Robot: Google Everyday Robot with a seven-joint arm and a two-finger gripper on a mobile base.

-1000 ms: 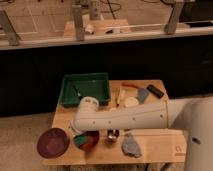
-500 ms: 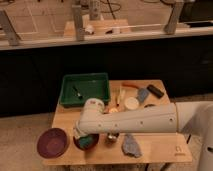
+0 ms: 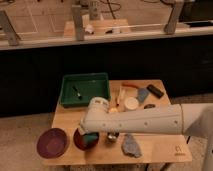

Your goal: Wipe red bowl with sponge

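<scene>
The red bowl (image 3: 83, 141) sits near the front left of the wooden table (image 3: 160, 150). The teal sponge (image 3: 90, 136) shows inside it, just under the end of my arm. My gripper (image 3: 87, 131) points down into the bowl at the sponge, mostly hidden by the white wrist and forearm. I cannot tell whether the sponge touches the bowl's floor or its wall.
A wider maroon plate (image 3: 51, 143) lies left of the bowl at the table's corner. A green tray (image 3: 85, 89) stands behind. A grey rag (image 3: 131, 145) lies front centre. A blue-grey pad (image 3: 142, 95), a white disc (image 3: 131, 103) and a black object (image 3: 155, 91) lie at the back right.
The end of my arm has shifted slightly right and back over the red bowl. The sponge has moved right inside the bowl; the bowl and the other objects have stayed in place.
</scene>
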